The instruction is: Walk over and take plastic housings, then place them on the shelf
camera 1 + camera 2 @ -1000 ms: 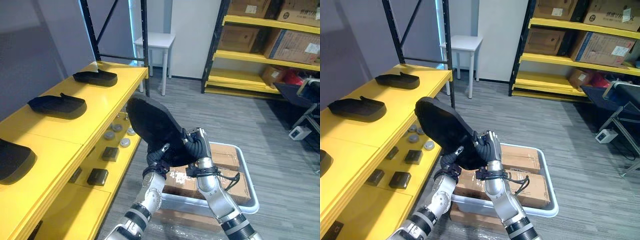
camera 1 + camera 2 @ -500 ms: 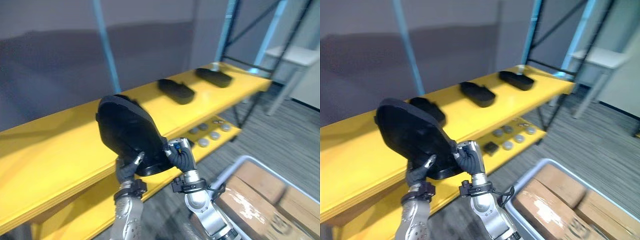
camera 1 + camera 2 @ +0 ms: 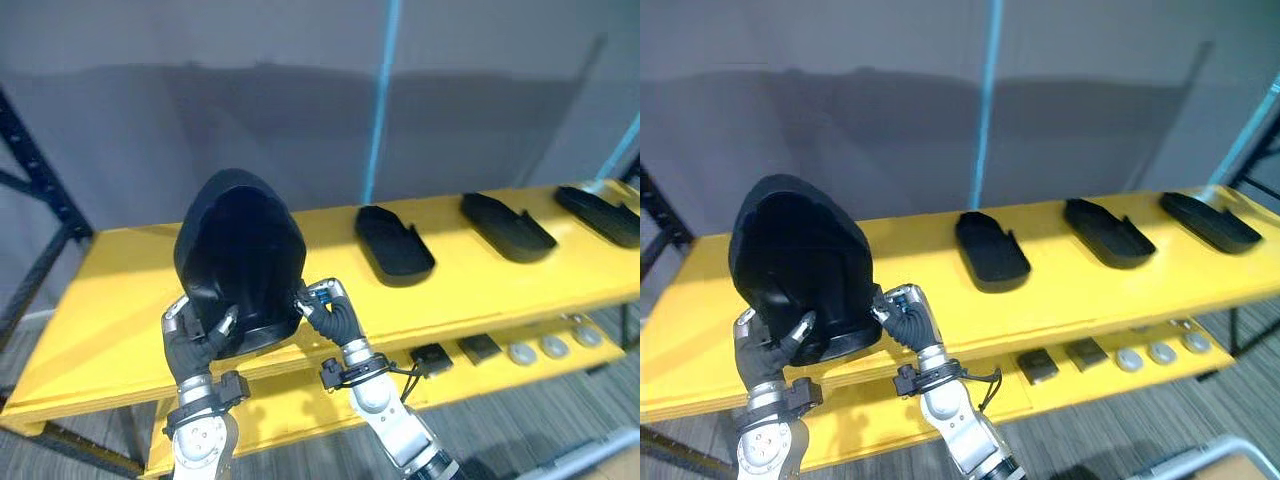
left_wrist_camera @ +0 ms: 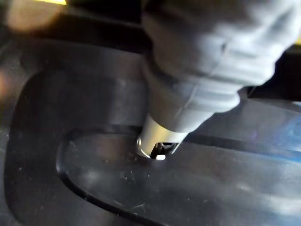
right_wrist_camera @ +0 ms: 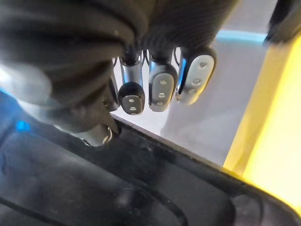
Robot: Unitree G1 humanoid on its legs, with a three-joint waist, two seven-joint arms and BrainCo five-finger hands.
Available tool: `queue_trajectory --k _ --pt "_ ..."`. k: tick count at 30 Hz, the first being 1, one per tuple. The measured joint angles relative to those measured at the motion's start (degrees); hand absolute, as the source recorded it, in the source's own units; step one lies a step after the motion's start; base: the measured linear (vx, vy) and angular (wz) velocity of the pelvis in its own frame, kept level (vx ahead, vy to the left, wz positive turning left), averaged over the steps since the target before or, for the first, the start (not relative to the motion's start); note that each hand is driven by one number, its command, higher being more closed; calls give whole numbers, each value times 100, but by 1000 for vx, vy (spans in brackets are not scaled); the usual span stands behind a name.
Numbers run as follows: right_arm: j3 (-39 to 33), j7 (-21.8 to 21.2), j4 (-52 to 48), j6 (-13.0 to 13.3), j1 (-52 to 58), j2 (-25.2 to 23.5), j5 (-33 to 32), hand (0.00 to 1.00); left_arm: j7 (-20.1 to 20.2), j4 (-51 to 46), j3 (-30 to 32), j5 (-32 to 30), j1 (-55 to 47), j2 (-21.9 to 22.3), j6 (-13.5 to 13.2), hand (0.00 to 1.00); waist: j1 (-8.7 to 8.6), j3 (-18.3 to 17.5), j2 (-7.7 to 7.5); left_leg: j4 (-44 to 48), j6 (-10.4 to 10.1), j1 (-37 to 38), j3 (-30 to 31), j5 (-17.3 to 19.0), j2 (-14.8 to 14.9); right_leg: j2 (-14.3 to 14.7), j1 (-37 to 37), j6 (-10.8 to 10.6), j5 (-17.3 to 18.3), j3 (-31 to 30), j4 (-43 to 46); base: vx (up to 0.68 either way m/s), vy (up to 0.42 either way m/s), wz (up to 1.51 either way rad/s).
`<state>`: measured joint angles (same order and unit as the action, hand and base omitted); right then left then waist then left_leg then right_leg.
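I hold a large black plastic housing upright in both hands, its hollow side toward me, in front of the left part of the yellow shelf top. My left hand grips its lower left edge, thumb pressed on the inner surface. My right hand is curled on the lower right edge, its fingers bent over the rim. Three similar housings lie on the shelf to the right: one nearest, a second, and a third at the far end.
A lower yellow shelf holds small dark blocks and grey discs. A blue upright rises behind the shelf against a grey wall. A black rack post stands at the left end.
The camera has swung round to face the yellow shelf squarely, and the crate of boxes has moved to the bottom right corner, mostly out of view. The housing stays in both hands, now more upright.
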<state>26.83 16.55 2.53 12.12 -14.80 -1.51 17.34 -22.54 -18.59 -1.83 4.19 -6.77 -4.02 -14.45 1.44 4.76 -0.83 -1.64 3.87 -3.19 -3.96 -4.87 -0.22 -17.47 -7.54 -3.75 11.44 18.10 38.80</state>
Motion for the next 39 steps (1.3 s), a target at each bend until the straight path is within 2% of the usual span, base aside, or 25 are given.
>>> queue_trajectory --k 3,5,6,7,8,9,11,12,14,20,26,27,29,30,33,36,39 --pt "-241 -77 -437 -9 442 141 -1 100 107 172 -318 10 233 -173 -1 100 -101 21 19 76 -91 -7 714 51 -32 586 -61 -51 2 -1033 -1568 41 -159 131" --pt "-349 -136 -644 -11 660 235 1 100 224 249 -442 15 303 -250 -1 100 -124 6 -84 160 -234 -1 938 130 -153 620 -34 49 -254 -1431 -2256 47 -211 88" --pt "-350 -166 -656 -15 689 215 3 100 282 269 -417 19 309 -296 -4 100 -122 -2 -239 176 -342 27 969 205 -303 523 -10 -199 -648 -1590 -2453 45 -202 32" --pt "-366 -184 -653 -18 714 238 2 100 307 341 -430 22 310 -249 -5 100 -126 11 -179 176 -393 53 988 243 -271 514 25 -369 -647 -1546 -2457 71 -248 16" --pt "-388 -199 -672 -11 780 346 -1 0 370 367 -427 17 283 -199 9 100 -86 17 -22 219 -487 33 862 292 -80 674 104 -286 -710 -1505 -2665 103 -208 -9" --pt "-387 -250 -705 -2 802 416 0 0 448 389 -423 23 296 -218 11 100 -73 -6 83 277 -574 -62 842 310 93 843 168 -207 -854 -1444 -2929 134 -210 -13" --pt "-493 -286 -898 -3 858 426 -4 0 563 470 -469 175 517 -231 12 100 -140 -15 94 414 -709 -312 963 356 256 1047 234 -111 -1029 -1257 -3282 131 -178 25" --pt "-645 -306 -1025 -2 911 424 -7 0 617 575 -590 322 714 -232 12 100 -231 -15 96 412 -813 -439 1122 315 320 1108 297 -70 -1065 -1026 -3435 110 -133 66" --pt "-838 -325 -1137 5 1055 436 -88 0 685 743 -759 469 931 -232 44 100 -323 -7 107 373 -931 -496 997 221 404 1129 401 -67 -1066 -727 -3483 109 -72 75" --pt "-870 -664 -1353 5 1250 570 -699 0 944 827 -748 822 881 -268 60 100 -259 5 119 142 -867 -237 673 172 415 1121 546 -62 -1060 -753 -3537 49 16 0" --pt "-1156 -854 -1969 -4 1285 649 -908 0 1126 858 -702 1085 1037 -328 89 100 -373 2 123 -350 -762 -28 413 2 331 1009 565 -81 -1039 -803 -3588 -34 50 -2" --pt "-1374 -930 -2193 -1 1320 657 -920 0 1132 886 -566 1179 1136 -332 111 100 -389 2 124 -352 -748 8 402 -8 305 993 593 -83 -1039 -809 -3586 -18 45 -3" --pt "-2266 -859 -2609 4 1354 586 -1322 0 1156 1047 -117 1367 1234 -397 119 100 -422 -11 129 -354 -739 58 372 -12 283 977 644 -86 -1037 -823 -3587 -6 30 -4" --pt "-3120 -757 -2891 28 1339 620 -1558 0 1143 1211 275 1466 1223 -540 128 100 -465 -28 129 -355 -738 65 338 -11 276 969 643 -87 -1037 -838 -3591 -1 16 -6" --pt "-4624 -511 -3128 154 1446 844 -1837 0 1020 1689 1142 1600 1119 -896 215 100 -589 -53 134 -356 -708 136 143 -30 293 985 635 -103 -1047 -986 -3625 15 20 -24" --pt "-5220 -442 -3143 232 1909 942 -1882 0 1007 1845 1415 1615 1087 -961 251 100 -710 -115 171 -358 -720 118 30 -22 334 1035 543 -99 -1061 -1118 -3643 18 4 -21" --pt "-5350 -450 -3142 247 2403 858 -1879 0 1111 2064 1435 1768 1007 -960 268 100 -817 -181 238 -359 -767 121 -172 11 403 1102 437 -79 -1098 -1293 -3654 3 -2 -34"
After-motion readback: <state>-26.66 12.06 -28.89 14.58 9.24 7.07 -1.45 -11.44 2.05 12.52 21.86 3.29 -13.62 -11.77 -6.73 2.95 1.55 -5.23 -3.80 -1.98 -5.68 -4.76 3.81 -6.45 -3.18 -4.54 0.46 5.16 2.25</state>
